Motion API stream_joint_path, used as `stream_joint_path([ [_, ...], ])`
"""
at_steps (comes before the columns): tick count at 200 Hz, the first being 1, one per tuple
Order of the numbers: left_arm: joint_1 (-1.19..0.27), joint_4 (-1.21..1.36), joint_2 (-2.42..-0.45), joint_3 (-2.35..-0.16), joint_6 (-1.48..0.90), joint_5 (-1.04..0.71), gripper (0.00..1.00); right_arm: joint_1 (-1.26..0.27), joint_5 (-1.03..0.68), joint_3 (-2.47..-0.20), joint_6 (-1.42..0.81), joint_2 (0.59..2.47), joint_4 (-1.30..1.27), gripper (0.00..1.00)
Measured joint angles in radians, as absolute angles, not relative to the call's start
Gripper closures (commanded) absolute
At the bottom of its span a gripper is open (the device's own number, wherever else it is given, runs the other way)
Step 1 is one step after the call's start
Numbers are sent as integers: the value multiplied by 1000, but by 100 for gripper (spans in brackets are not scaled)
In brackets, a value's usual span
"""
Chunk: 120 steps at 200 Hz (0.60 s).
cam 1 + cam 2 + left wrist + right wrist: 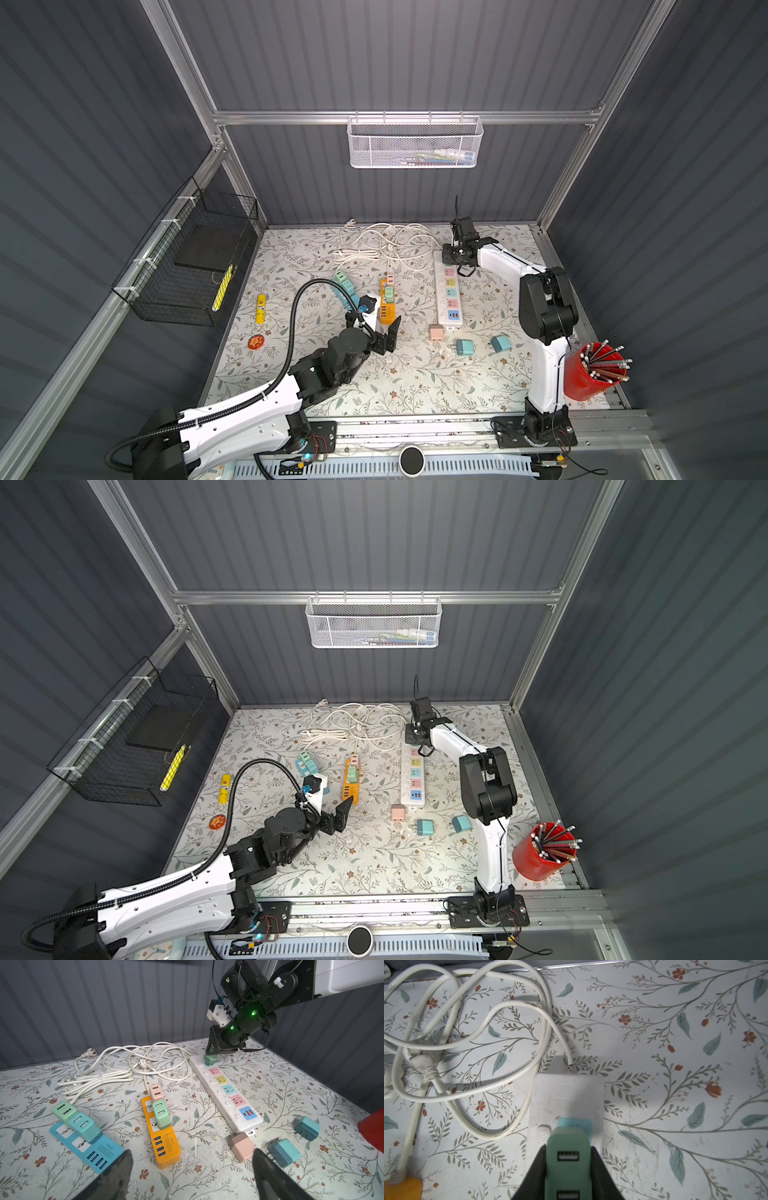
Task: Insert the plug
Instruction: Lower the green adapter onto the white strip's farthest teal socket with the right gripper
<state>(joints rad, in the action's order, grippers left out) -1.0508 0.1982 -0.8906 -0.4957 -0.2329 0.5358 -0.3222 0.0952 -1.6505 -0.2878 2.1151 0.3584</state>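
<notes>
Table (415, 386): floral cover, both my arms over it

White power strip (448, 291): lies flat on the right half, long axis running away from my base. It has coloured sockets in a row, with its USB block at the near end. Loose white cables (386, 245) are heaped to its left at the back

Orange strip (164, 1142) and blue strip (99, 1147): left of the white one, each carrying two adapters already seated

Right gripper (569, 1148): at the far end of the white strip, jaws clamped on the two sides of the green plug (210, 1059). The plug is upright over the end teal socket with its USB ports facing my wrist camera. A little prong shows under the body in the left wrist view, so it is not flush

Left gripper (192, 1154): jaws spread wide, nothing between them, above the table near the orange strip's near end

Loose adapters near the white strip's near end: one pink (242, 1146), two teal (284, 1152) (307, 1128)
</notes>
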Motion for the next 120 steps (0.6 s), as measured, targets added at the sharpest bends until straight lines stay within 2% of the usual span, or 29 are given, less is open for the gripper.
stream_joint_path([
  [73, -1032, 203, -902, -495, -229, 535, 9, -328, 113, -1672, -310, 2133, 359, 88],
  [120, -1018, 213, -908, -495, -225, 534, 9, -367, 189, -1621, -308, 2118, 300, 88],
])
